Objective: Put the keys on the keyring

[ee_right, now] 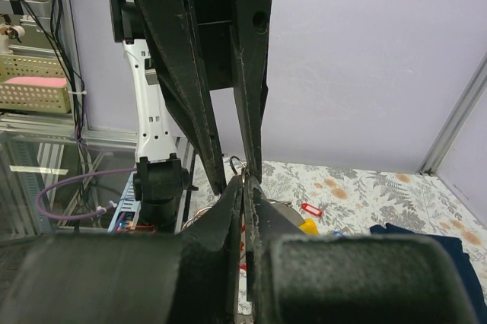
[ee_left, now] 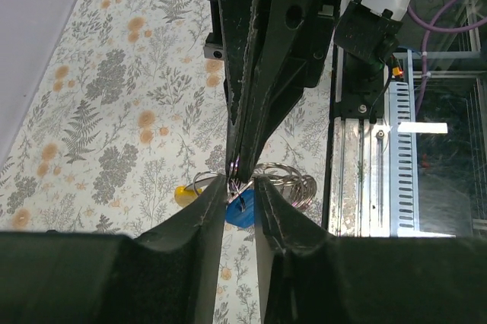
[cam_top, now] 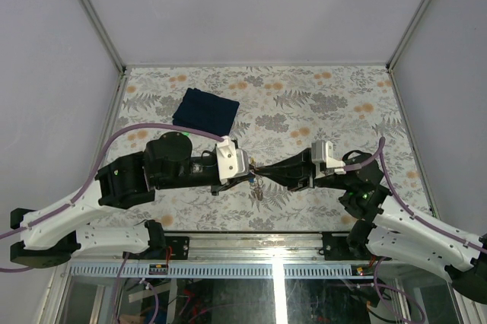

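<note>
Centre frame: the right gripper [ee_right: 245, 187] pinches the keyring [ee_left: 293, 179] as the left gripper [ee_left: 238, 196], slightly spread, meets its tips.

Right of the cloth [cam_top: 205, 110] your desk [cam_top: 327, 103] lies open; nearer, left arm [cam_top: 175, 164] and right arm [cam_top: 335, 168] meet, seemingly barring passage.

No text, label, brand mark, number or sign is legible on any surface visible from this position.
</note>
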Controlling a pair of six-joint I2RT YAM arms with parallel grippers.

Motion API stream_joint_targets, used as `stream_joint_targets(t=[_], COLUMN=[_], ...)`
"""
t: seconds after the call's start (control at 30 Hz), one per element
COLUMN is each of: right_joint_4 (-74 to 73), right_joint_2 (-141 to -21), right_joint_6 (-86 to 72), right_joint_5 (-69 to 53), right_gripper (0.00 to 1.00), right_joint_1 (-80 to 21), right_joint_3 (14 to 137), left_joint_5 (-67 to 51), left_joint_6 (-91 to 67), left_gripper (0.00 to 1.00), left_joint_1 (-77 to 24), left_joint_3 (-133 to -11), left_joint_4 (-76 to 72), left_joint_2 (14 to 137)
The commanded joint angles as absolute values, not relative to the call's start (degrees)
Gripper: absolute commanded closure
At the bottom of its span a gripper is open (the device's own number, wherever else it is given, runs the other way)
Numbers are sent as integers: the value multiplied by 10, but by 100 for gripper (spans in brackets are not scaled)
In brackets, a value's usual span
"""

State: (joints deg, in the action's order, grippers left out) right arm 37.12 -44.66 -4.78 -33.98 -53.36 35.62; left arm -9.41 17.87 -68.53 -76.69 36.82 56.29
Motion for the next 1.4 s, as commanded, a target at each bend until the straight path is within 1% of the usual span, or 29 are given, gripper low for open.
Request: stream_joint_targets(t=[0.0,0.07,0.13,0.2,0.23,0.4,0.57,0.7,0.93,1.37], right_joint_4=[398,396,394,392,392,396,396,393,385,448], right_joint_2=[-432,-431,-429,-427,-427,-426,-425,-421,-417,-414], right_joint_6=[-47,-45,-43,-42,-43,-44,-44,-41,-34,-76], right_joint_5=[-331,-331,-330,-329,-329,-329,-328,-325,-322,-313], right_gripper=[100,100,100,100,100,100,100,100,100,100], right_joint_1=[-537,-537,-537,-537,-536,-536,-536,-536,-536,-537], right_joint_3=[383,383,383,382,382,381,381,381,384,376], left_joint_5=[-84,-80,-77,-74,-73,-70,-67,-67,-67,-70], left_joint_6=[187,189,190,190,190,191,191,193,193,195], left_gripper=[78,76,72,71,72,84,88,89,100,100], left_joint_1=[-688,-688,-688,-688,-688,-688,-688,-688,-688,-688], left_joint_3=[-790,-795,-799,-800,-800,-800,-801,-801,-802,-788], left_joint_4=[361,367,370,371,371,371,376,377,381,370], left_joint_2=[563,565,563,562,561,561,563,562,558,554])
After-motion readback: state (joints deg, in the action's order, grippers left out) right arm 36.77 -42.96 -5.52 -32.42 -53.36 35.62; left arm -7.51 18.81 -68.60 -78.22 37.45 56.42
